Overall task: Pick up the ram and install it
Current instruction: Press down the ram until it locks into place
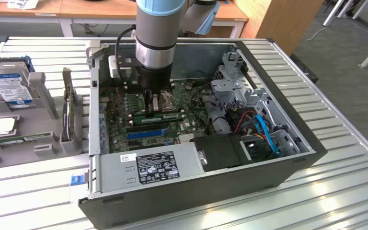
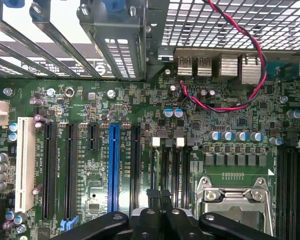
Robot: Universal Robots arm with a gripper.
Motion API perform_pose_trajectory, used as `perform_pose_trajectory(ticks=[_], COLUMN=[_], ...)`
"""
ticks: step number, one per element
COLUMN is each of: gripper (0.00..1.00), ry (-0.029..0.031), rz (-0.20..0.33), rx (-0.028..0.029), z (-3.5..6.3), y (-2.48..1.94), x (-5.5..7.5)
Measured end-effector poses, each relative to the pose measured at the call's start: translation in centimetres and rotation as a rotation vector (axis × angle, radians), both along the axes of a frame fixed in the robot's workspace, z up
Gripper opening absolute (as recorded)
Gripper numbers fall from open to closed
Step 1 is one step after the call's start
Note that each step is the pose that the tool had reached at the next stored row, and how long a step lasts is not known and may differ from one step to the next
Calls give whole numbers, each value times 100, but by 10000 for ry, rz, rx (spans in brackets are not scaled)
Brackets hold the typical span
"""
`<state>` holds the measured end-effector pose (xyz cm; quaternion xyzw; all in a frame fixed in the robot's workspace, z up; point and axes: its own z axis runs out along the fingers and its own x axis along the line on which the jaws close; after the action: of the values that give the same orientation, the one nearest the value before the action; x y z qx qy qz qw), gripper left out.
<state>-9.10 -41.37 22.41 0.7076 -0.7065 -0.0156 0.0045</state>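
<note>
The ram [image 1: 163, 116] is a slim green stick lying level along a memory slot on the motherboard inside the open computer case [image 1: 286, 167]. My gripper [image 1: 149, 108] reaches straight down over about the middle of the stick. In the wrist view my gripper [image 2: 160, 194] is shut, its black fingertips [image 2: 153, 196] pressed together over the black memory slots [image 2: 172, 170]. These slots lie between the blue expansion slot [image 2: 113, 170] and the silver processor socket [image 2: 235, 200]. The fingers hide the stick there, so I cannot tell whether they touch it.
A grey parts tray [image 1: 43, 86] beside the case at the exterior view's left holds a hard drive [image 1: 8, 86], a processor chip [image 1: 3, 125] and an upright card [image 1: 67, 108]. The power supply [image 1: 155, 165] and drive cage [image 1: 235, 91] crowd the board. A red-black wire [image 2: 240, 65] loops nearby.
</note>
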Motion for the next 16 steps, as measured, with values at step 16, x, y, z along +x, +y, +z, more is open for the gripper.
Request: perform_pose_trajectory(ticks=[16], gripper=[10], ry=[0], rz=[0], rx=[0], z=[-9], y=[0], x=[0])
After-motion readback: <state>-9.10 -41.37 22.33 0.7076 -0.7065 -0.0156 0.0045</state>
